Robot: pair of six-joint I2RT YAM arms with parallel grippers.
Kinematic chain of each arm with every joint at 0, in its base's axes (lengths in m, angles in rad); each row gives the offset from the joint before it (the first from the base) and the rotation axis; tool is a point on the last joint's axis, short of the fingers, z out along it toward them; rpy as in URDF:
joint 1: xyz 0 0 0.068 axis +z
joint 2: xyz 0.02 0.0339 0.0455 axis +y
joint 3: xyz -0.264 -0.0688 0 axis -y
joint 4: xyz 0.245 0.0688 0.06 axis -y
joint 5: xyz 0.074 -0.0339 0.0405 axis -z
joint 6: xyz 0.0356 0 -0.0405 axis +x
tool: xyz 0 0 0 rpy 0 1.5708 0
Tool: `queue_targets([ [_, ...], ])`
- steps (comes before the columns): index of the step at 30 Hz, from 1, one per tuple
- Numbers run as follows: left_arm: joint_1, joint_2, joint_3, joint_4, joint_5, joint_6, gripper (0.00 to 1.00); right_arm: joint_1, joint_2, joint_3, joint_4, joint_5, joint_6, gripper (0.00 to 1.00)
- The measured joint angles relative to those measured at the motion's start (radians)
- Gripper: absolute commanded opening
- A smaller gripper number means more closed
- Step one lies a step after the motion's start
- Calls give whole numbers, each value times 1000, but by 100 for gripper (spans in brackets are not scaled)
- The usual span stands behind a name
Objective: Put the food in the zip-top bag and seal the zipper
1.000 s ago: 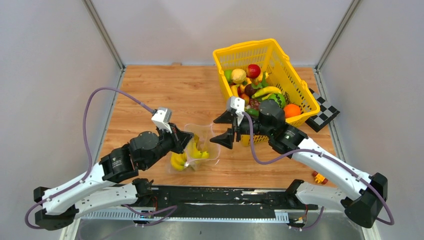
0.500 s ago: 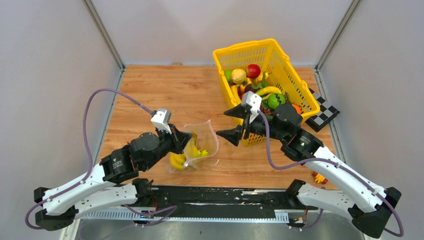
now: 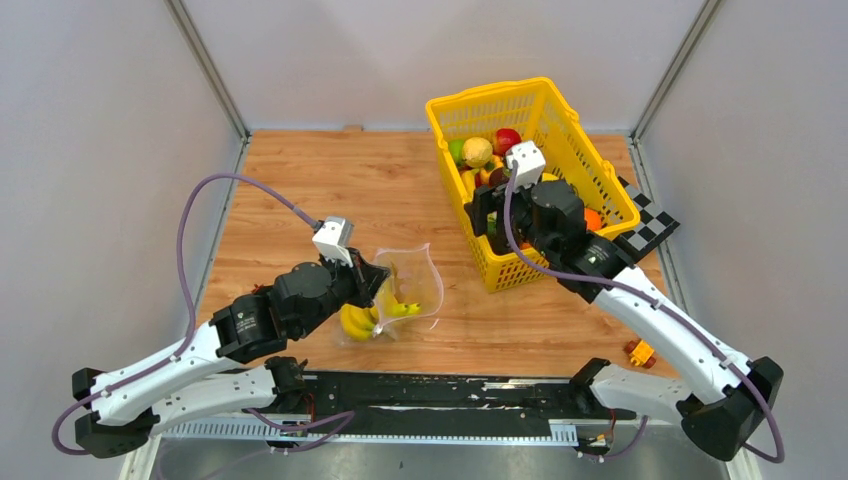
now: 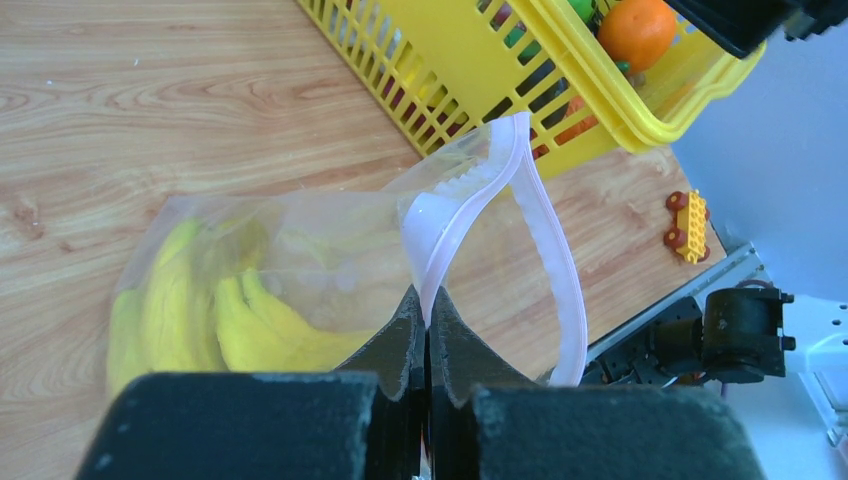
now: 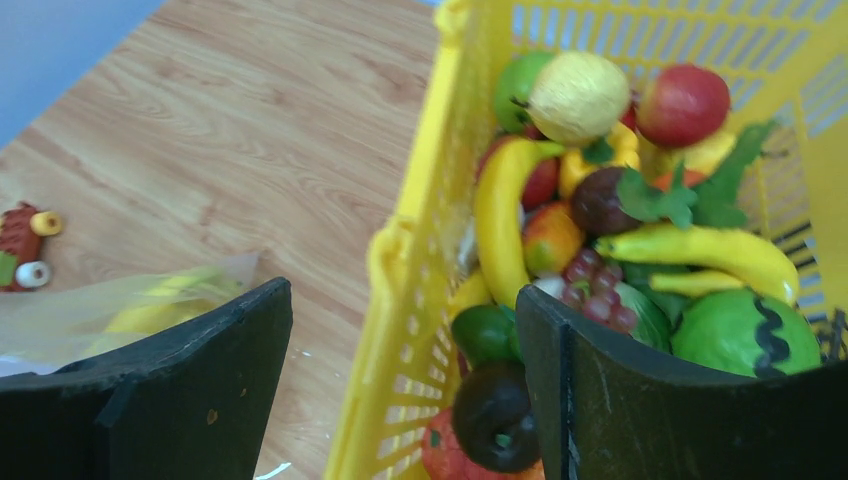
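Left pincer (image 4: 428,330) pinches the zip-top bag (image 4: 300,250) by its zipper (image 4: 450,215), mouth open, near-left on the worktop (image 3: 330,190). Right pincer (image 5: 405,310) is spread over the basket (image 5: 420,200) left wall. Shift it right and drop onto the long banana (image 5: 497,225), clear of the wall.

Both arms share one build: the left arm (image 3: 170,365) and right arm (image 3: 665,320) have long, smooth white shells broken by round black joint housings with small pale print. A purple-grey cable (image 3: 228,177) loops off each arm to a small white camera block (image 3: 333,238) at the wrist. The left claw (image 4: 427,300) and right claw (image 5: 400,300) have matt black, grainy, wedge-shaped fingers (image 5: 200,380). The black bases are fixed to a black rail (image 3: 450,395).
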Motion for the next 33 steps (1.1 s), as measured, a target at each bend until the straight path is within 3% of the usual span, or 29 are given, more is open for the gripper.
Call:
queue_targets([
  [6, 0, 0, 0, 0, 0, 1, 0, -167, 39, 0, -24, -41, 73, 82],
  [10, 0, 0, 0, 0, 0, 2, 0, -282, 81, 14, -18, -150, 109, 84],
  [17, 0, 3, -1, 2, 12, 2, 0, -346, 282, 154, 10, -266, 159, 89],
  [23, 0, 5, -1, -4, 34, 2, 0, -376, 461, 292, 10, -183, 200, 89],
  [33, 0, -60, -23, -29, 25, -2, 0, -537, 603, 395, -75, -93, 202, 85],
])
